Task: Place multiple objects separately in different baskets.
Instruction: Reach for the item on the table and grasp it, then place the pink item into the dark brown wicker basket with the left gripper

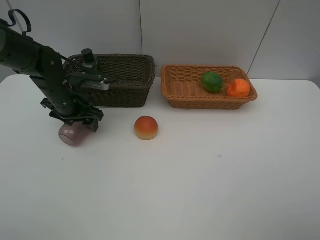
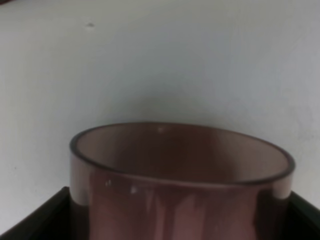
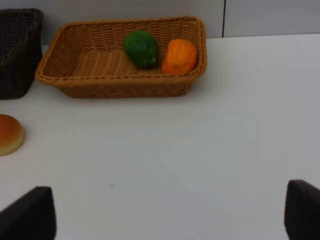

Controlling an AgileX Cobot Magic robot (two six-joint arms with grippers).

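My left gripper (image 1: 76, 122) points down at the table's left side, open around the translucent pink cup (image 1: 71, 134). In the left wrist view the cup (image 2: 180, 185) fills the space between the two dark fingers (image 2: 30, 222), its rim facing away. A red-orange peach (image 1: 146, 127) (image 3: 9, 134) lies on the table right of the cup. The light orange-brown basket (image 1: 182, 90) (image 3: 80, 65) holds a green oval fruit (image 1: 212, 81) (image 3: 141, 48) and an orange (image 1: 239, 88) (image 3: 180, 56). My right gripper (image 3: 165, 215) hovers open over bare table, out of the exterior view.
The dark brown basket (image 1: 127, 80) (image 3: 17, 50) stands behind my left arm, left of the light one. A white wall runs close behind both baskets.
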